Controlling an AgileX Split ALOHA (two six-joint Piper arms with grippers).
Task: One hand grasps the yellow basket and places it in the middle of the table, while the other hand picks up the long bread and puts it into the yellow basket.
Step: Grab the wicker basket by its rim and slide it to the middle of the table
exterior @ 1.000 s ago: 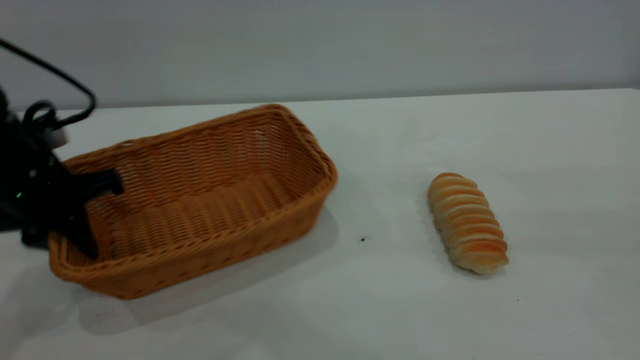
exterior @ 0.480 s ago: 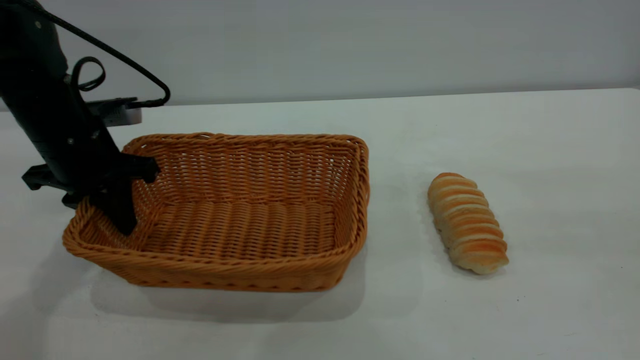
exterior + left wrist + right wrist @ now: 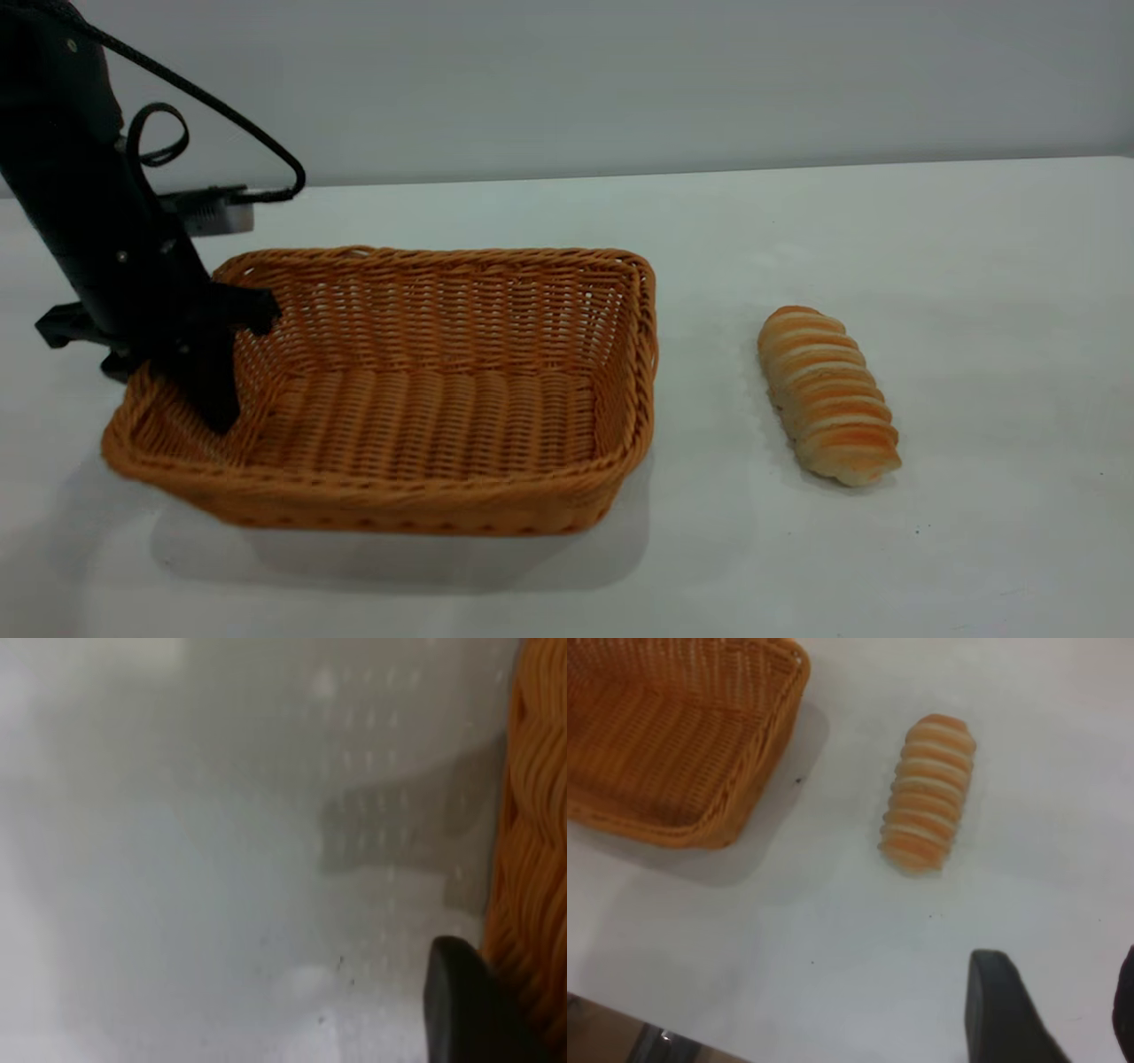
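The yellow basket, orange-tan wicker, stands level and empty left of the table's middle. My left gripper is opening at its left short wall, with one finger inside and one outside. In the left wrist view one dark finger lies against the basket's braided rim. The long bread lies on the white table to the basket's right, apart from it. It also shows in the right wrist view, with the basket's corner. My right gripper is open and empty above the table, short of the bread.
A small grey box with a black cable is part of the left arm. A bare strip of table separates the basket from the bread. The table's edge shows in the right wrist view.
The left gripper has swung the tilted basket round to level and moved it right. The bread has not moved.
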